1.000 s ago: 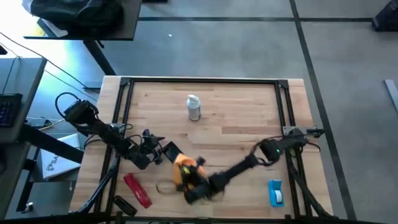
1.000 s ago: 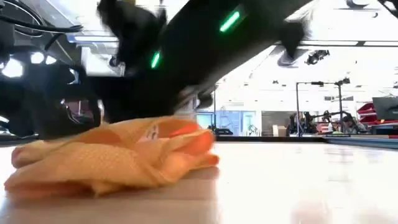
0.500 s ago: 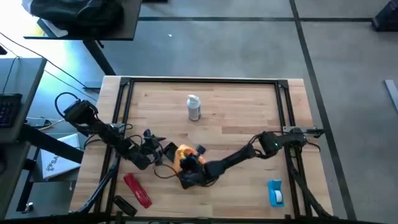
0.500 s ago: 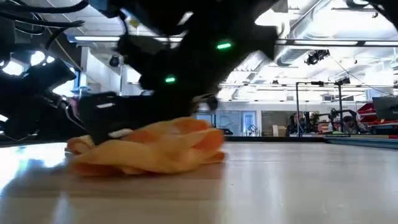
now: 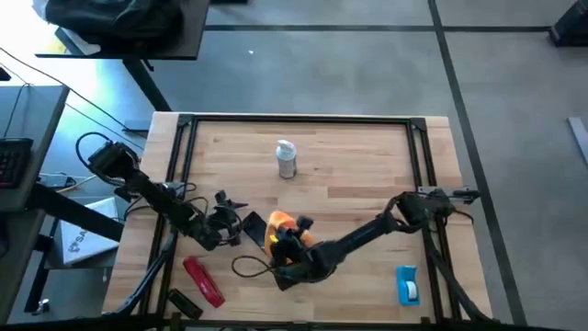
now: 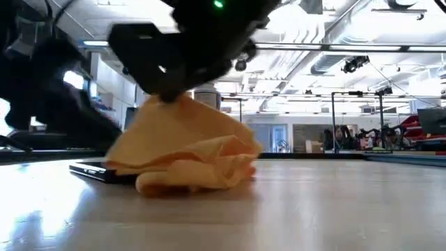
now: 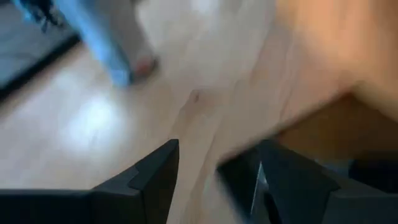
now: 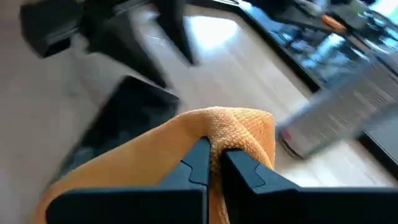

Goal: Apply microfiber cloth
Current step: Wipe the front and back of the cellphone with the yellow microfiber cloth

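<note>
The orange microfiber cloth (image 5: 278,224) sits bunched near the table's middle front. Its lower folds (image 6: 188,178) rest on the wood and on a flat dark slab (image 5: 251,223). My right gripper (image 8: 214,152) is shut on the cloth's top, reaching in from the right (image 5: 285,244). My left gripper (image 7: 217,162) stands open just left of the slab (image 5: 228,219). A dark edge shows between its fingers; whether they touch it, I cannot tell. My right gripper pinches a raised fold at the cloth's top (image 8: 214,127) between its two fingertips, coming from above and slanting in from the table's near right. The pinched fold is drawn up into a peak (image 6: 171,104), while the cloth's lower part stays on the table.
A white spray bottle (image 5: 287,158) stands toward the far middle. A red oblong object (image 5: 202,280) and a black piece (image 5: 184,303) lie at the near left, a blue-and-white item (image 5: 407,285) at the near right. A black cable loop (image 5: 246,267) lies beside the cloth.
My right gripper has dragged the cloth along the table away from the near edge and slightly to the right, then risen. The cloth, spread low and flat before, is now pulled up into a peak at the held fold, its bottom still on the wood.
</note>
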You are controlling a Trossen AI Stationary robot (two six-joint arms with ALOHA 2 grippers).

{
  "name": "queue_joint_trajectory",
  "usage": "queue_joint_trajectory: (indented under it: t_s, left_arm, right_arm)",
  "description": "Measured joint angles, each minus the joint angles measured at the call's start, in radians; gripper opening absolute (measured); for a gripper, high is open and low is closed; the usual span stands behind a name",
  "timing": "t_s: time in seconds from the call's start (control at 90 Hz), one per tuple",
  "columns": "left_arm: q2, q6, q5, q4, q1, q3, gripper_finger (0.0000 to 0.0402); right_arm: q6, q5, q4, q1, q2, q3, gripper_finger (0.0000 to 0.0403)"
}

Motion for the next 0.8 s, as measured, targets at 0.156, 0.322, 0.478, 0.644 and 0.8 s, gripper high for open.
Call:
queue_joint_trajectory:
  t_s: [0.156, 0.322, 0.478, 0.644, 0.8]
  left_arm:
    - [-0.129, 0.080, 0.024, -0.060, -0.058, 0.051, 0.0204]
    - [-0.255, -0.110, 0.059, -0.301, -0.139, 0.080, 0.0204]
    - [-0.269, -0.514, 0.149, -0.546, -0.204, 0.079, 0.0204]
    - [-0.148, -0.806, 0.156, -0.558, -0.274, 0.040, 0.0204]
    - [-0.008, -0.877, 0.126, -0.508, -0.259, 0.042, 0.0204]
  right_arm:
    - [-0.192, -0.140, 0.061, -0.040, 0.006, 0.000, 0.0000]
    - [-0.359, -0.220, 0.063, -0.057, -0.018, 0.000, 0.0000]
    - [-0.443, -0.214, -0.001, -0.071, -0.044, -0.004, 0.0000]
    - [-0.338, -0.141, -0.099, -0.118, -0.194, -0.123, 0.0000]
    - [-0.318, -0.299, 0.126, -0.146, -0.293, -0.389, 0.0000]
